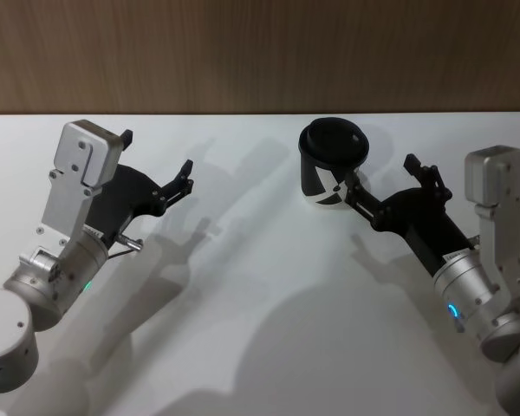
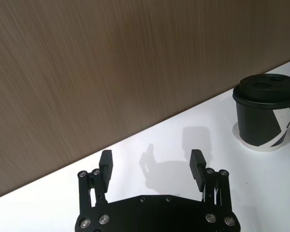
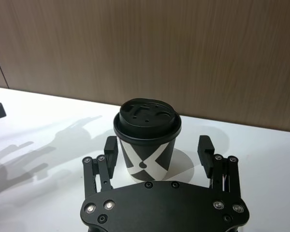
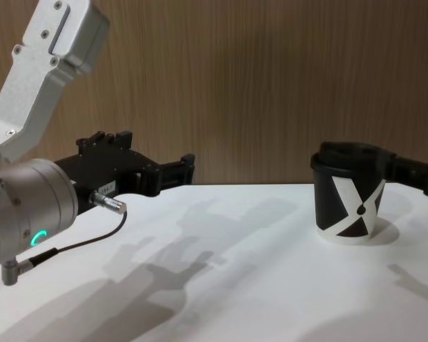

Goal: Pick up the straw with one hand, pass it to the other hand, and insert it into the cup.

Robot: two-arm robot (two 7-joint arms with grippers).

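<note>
Just beside the wide-jawed right gripper (image 3: 158,144) stands a dome-lidded paper cup (image 3: 146,118).

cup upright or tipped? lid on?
Upright, lid on. The cup stands on its white bottom edge on the table, black domed lid seated flat on top. Right gripper open beside it.

Left gripper (image 2: 152,158) low, fingers (image 2: 105,163) apart, right gripper (image 3: 158,144) reaching forward, fingers (image 3: 206,147) apart

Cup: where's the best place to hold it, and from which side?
Take the cup by its side wall below the wider lid, coming in level from the right arm's side. It stands upright, and the open right gripper is beside it.
</note>
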